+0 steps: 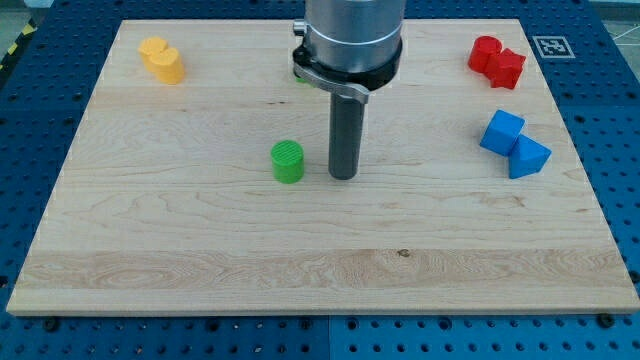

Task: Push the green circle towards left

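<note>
The green circle (288, 161) is a short green cylinder standing on the wooden board (200, 250), a little left of the middle. My tip (343, 177) rests on the board just to the view's right of the green circle, with a small gap between them. The dark rod rises straight up to the arm's grey body (352, 35) at the view's top.
Yellow blocks (162, 59) lie at the top left. Red blocks (496, 60) lie at the top right. A blue cube (501, 131) and a blue wedge-like block (528, 157) touch at the right. A bit of green shows behind the arm (301, 78).
</note>
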`<state>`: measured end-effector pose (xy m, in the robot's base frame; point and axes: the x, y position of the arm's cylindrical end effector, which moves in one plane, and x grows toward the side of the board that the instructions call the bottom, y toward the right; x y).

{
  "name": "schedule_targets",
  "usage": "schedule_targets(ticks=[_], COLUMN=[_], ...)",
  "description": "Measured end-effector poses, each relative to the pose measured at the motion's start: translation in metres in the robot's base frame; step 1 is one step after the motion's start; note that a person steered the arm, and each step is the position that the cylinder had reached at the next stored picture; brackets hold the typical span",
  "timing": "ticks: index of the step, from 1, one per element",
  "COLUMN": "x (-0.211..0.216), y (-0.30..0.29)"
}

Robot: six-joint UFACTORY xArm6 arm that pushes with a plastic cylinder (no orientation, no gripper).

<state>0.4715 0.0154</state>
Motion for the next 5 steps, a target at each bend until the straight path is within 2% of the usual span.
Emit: schedule_targets(ticks=[5], x=[0.0], y=[-0.033])
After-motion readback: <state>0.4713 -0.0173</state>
